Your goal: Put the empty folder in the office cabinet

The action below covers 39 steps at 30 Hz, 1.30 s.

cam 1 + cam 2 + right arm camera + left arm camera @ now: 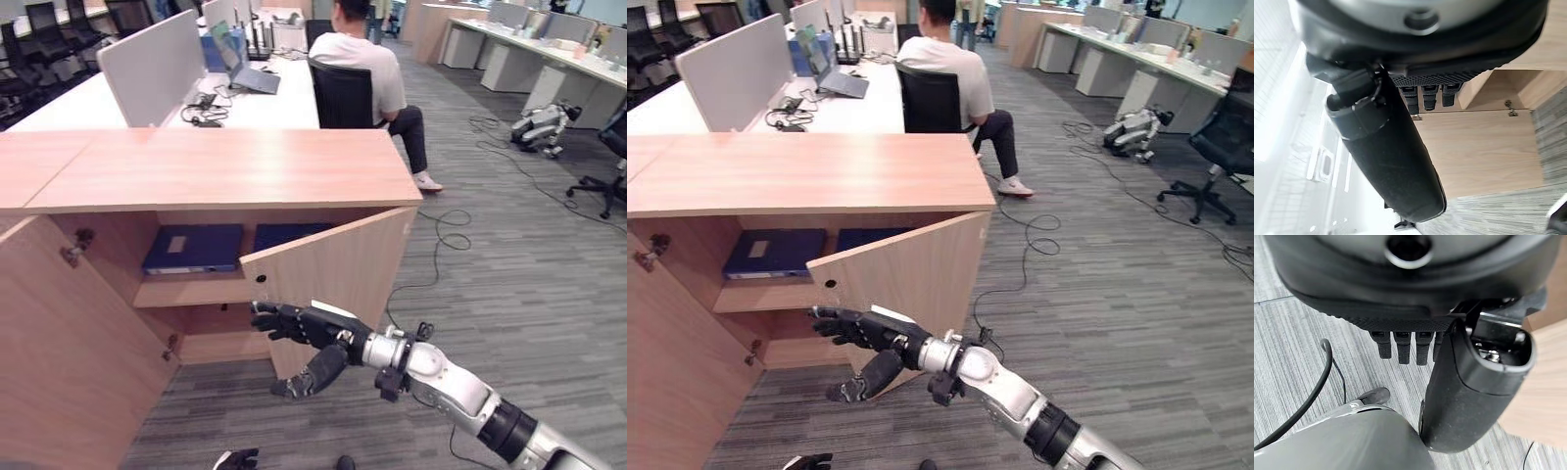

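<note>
A blue folder (193, 248) lies flat on the upper shelf of the wooden office cabinet (225, 171). A second blue folder (289, 235) lies beside it, partly behind the right door (333, 274). This door stands half open, while the left door (69, 352) is swung wide. My right hand (309, 328) reaches in front of the right door's free edge, open, with fingers (838, 321) stretched out level and thumb pointing down. It holds nothing. My left hand (238, 458) hangs low at the bottom edge, its fingers (1400, 345) relaxed and empty.
A person (367, 69) sits on a black chair at a white desk (265, 98) right behind the cabinet. Cables (446, 230) trail over the grey carpet to the right. A small four-legged robot (539, 125) and an office chair (607, 166) stand farther right.
</note>
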### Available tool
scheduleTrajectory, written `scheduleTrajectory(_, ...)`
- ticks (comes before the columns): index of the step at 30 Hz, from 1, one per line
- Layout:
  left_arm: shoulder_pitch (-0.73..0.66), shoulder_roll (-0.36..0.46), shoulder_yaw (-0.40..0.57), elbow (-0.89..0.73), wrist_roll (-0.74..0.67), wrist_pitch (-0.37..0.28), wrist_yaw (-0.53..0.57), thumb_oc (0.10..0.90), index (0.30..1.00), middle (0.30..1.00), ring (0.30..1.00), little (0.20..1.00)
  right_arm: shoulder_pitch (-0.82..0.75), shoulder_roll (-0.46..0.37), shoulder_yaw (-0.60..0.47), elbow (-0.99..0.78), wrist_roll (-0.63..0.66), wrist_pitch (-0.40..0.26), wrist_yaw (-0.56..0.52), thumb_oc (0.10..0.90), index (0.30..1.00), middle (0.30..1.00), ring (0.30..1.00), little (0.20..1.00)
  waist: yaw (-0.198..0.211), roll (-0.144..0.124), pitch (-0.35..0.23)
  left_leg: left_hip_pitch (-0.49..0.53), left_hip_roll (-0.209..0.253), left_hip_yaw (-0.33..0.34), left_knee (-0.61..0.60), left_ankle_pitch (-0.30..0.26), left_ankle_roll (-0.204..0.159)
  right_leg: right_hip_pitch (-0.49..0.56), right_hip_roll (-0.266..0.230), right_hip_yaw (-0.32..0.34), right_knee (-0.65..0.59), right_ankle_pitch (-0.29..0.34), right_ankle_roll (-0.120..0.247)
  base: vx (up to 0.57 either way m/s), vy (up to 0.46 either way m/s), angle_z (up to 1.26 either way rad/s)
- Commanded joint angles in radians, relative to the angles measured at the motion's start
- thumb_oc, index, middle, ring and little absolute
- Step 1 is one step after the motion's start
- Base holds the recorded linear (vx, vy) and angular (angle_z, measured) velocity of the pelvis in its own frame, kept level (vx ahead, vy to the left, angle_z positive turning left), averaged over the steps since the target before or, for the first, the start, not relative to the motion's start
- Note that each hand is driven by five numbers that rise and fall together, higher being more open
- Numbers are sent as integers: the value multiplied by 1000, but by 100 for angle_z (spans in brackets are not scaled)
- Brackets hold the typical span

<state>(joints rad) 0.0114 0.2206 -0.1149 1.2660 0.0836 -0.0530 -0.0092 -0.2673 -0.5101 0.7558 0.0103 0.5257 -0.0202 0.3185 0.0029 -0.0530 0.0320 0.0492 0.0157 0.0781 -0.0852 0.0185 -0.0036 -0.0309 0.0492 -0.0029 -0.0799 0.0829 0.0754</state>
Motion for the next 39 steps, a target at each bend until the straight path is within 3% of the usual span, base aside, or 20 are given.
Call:
scheduleTrajectory(1, 52, 45, -33, 104, 18, 26, -1, 800, 900, 900, 900, 900, 10, 8, -114, -23, -67, -81, -28, 800, 900, 900, 900, 900, 14, -9, 5, 30, -76, -6, -2, -77, 30, -8, -63, 19, -7, -4, 34, 6, -37, 58)
scheduleTrajectory(4, 50, 39, -12, 99, -13, 25, -15, 800, 900, 900, 900, 900, 203, -37, -247, 133, -226, -58, -81, 800, 900, 900, 900, 900, 18, -9, 10, 2, -83, -96, -2, -60, 25, -1, -76, -50, -3, -30, 23, 12, -79, 80)
scheduleTrajectory(5, 48, 32, -11, 91, -50, 24, -14, 800, 900, 900, 900, 900, 252, -27, -297, 288, -311, -43, -127, 800, 900, 900, 900, 900, 26, -5, 19, -10, -90, -145, -2, -52, 23, 4, -78, -87, 2, -42, 16, -20, -65, 116)
scheduleTrajectory(9, 48, 6, -21, 77, -124, 36, -14, 800, 900, 900, 900, 900, 256, 16, -322, 575, -501, 6, -213, 800, 900, 900, 900, 900, 43, -7, 24, -29, -98, -211, -2, -37, 20, 16, -85, -150, 2, -59, 6, -8, -64, 89)
scheduleTrajectory(10, 38, -8, -24, 84, -184, 41, -22, 800, 900, 900, 900, 900, 263, 76, -345, 774, -539, 40, -260, 800, 900, 900, 900, 900, 60, -8, 29, -37, -102, -255, -2, -30, 14, 33, -88, -194, -3, -72, 1, -4, -90, 63)
scheduleTrajectory(14, 5, -13, -21, 125, -240, 48, -25, 800, 900, 900, 900, 900, 268, 201, -428, 1091, -422, 55, -298, 800, 900, 900, 900, 900, 88, -9, 22, -62, -114, -336, -2, -10, -3, 48, -95, -270, -7, -94, -9, 28, -83, 83)
scheduleTrajectory(15, 4, -12, -21, 126, -240, 48, -25, 800, 900, 900, 900, 900, 267, 202, -428, 1092, -422, 54, -298, 800, 900, 900, 900, 900, 86, -9, 19, -65, -115, -339, -2, -7, -3, 45, -96, -273, -7, -93, -8, 20, -74, 73)
scheduleTrajectory(16, -15, -5, 0, 142, -289, 46, -21, 800, 900, 900, 900, 900, 246, 242, -503, 1218, -310, 47, -320, 800, 900, 900, 900, 900, 104, -4, 19, -72, -121, -374, -2, 0, -14, 52, -95, -303, -7, -103, -16, 21, -64, 73)
scheduleTrajectory(17, -23, -3, 9, 146, -310, 49, -22, 800, 900, 900, 900, 900, 242, 257, -521, 1261, -292, 45, -335, 800, 900, 900, 900, 900, 111, -2, 17, -74, -121, -390, -2, 1, -19, 56, -95, -319, -7, -110, -19, 21, -63, 61)
scheduleTrajectory(23, -49, 11, 69, 110, -472, 32, -1, 800, 900, 900, 900, 900, 269, 293, -559, 1351, -270, 51, -360, 800, 900, 900, 900, 900, 148, 4, 9, -82, -121, -483, -2, 17, -52, 82, -90, -406, -7, -144, -39, 32, -98, 80)
scheduleTrajectory(24, -13, 80, 118, 74, -518, 34, -37, 800, 900, 900, 900, 900, 294, 267, -585, 1332, -279, 44, -357, 800, 900, 900, 900, 900, 170, 15, 29, -84, -106, -501, 0, 6, -72, 97, -80, -427, -7, -178, -51, -27, -186, 87)
scheduleTrajectory(25, -28, 97, 137, 71, -558, 12, -14, 800, 900, 900, 900, 900, 293, 256, -607, 1358, -283, 42, -359, 800, 900, 900, 900, 900, 169, 21, 46, -100, -106, -498, 11, 10, -83, 95, -83, -446, -1, -189, -58, -132, -116, 86)
scheduleTrajectory(26, -67, 108, 156, 40, -533, -39, 63, 800, 900, 900, 900, 900, 306, 249, -616, 1329, -303, 24, -389, 800, 900, 900, 900, 900, 141, 8, 83, -188, -90, -344, 128, -12, -96, 92, -112, -482, 17, -196, -49, -199, 93, 153)
scheduleTrajectory(27, -62, 87, 188, -31, -596, -73, 94, 800, 900, 900, 900, 900, 299, 227, -653, 1348, -308, 31, -419, 800, 900, 900, 900, 900, 147, 10, 104, -229, -15, -126, 171, -15, -83, 109, -138, -529, 9, -181, -35, -143, 170, 182)
scheduleTrajectory(28, -10, 83, 197, -191, -636, -103, 115, 800, 900, 900, 900, 900, 289, 210, -682, 1358, -308, 34, -432, 800, 900, 900, 900, 900, 170, 21, 114, -248, 38, -103, 152, 18, -94, 121, -145, -540, 7, -179, -28, -18, 170, 177)
scheduleTrajectory(30, 33, 87, 205, -308, -647, -102, 124, 800, 900, 900, 900, 900, 284, 200, -695, 1357, -314, 36, -434, 800, 900, 900, 900, 900, 181, 24, 115, -254, 59, -120, 135, 28, -101, 119, -150, -535, 15, -182, -27, 71, 131, 69)
scheduleTrajectory(31, 96, 108, 238, -499, -667, -103, 130, 800, 900, 900, 900, 900, 277, 179, -717, 1357, -337, 48, -435, 800, 900, 900, 900, 900, 190, 31, 122, -268, 123, -145, 83, 55, -115, 118, -166, -521, 40, -202, -27, 114, 220, 27)
scheduleTrajectory(34, 154, 131, 295, -679, -644, -103, 143, 800, 900, 900, 900, 900, 281, 149, -760, 1358, -357, 63, -439, 800, 900, 900, 900, 900, 189, 52, 130, -289, 212, -102, 13, 104, -137, 131, -187, -516, 64, -227, -19, 158, 323, 1)
scheduleTrajectory(37, 202, 152, 379, -839, -586, -109, 165, 800, 900, 900, 900, 900, 310, 133, -808, 1358, -365, 75, -419, 800, 900, 900, 900, 900, 184, 99, 99, -266, 217, -124, 3, 103, -166, 167, -208, -493, 46, -218, 6, 296, 501, 18)
scheduleTrajectory(39, 209, 167, 398, -882, -575, -116, 177, 800, 900, 900, 900, 900, 313, 134, -808, 1353, -375, 73, -420, 800, 900, 900, 900, 900, 180, 104, 90, -262, 203, -137, 8, 98, -163, 174, -227, -490, 38, -202, 20, 169, 335, -15)
